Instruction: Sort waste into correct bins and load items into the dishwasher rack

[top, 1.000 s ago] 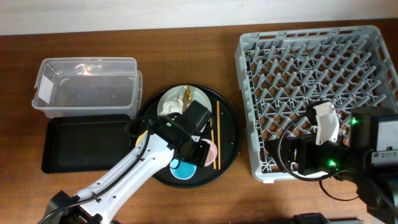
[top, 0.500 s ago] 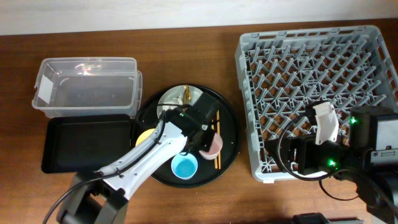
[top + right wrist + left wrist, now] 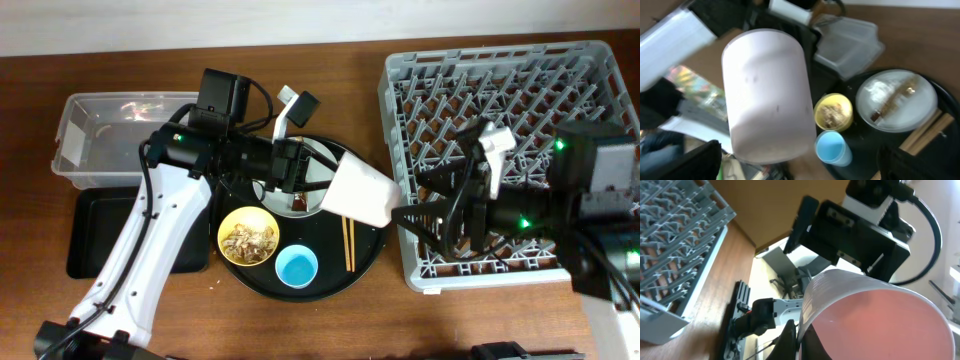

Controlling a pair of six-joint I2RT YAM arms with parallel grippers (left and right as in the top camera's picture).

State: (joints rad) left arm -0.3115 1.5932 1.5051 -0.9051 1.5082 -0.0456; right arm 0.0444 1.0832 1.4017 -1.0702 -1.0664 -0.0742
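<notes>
My left gripper [image 3: 312, 186] is shut on the rim of the pink cup [image 3: 362, 191], which it holds on its side in the air between the round black tray and the dishwasher rack [image 3: 520, 60]. In the left wrist view the fingers [image 3: 790, 339] pinch the cup wall [image 3: 875, 325]. My right gripper [image 3: 428, 208] stands open just right of the cup's base; its view shows the cup [image 3: 765, 95] close ahead. On the tray sit a yellow bowl [image 3: 248, 238] of food scraps, a light blue cup [image 3: 297, 267], chopsticks [image 3: 348, 245] and a plate [image 3: 895, 100] bearing a napkin [image 3: 875, 90] and a wrapper [image 3: 890, 104].
The clear tub [image 3: 130, 140] stands at the back left, and the shallow black tray [image 3: 110, 235] lies in front of it. The large round black tray [image 3: 330, 285] lies mid-table. The rack fills the right side, and my right arm [image 3: 590, 190] hangs over it.
My left gripper shut on the pink cup, lifted it off the round tray and swung it right toward the rack. My right arm reached left toward the cup.
</notes>
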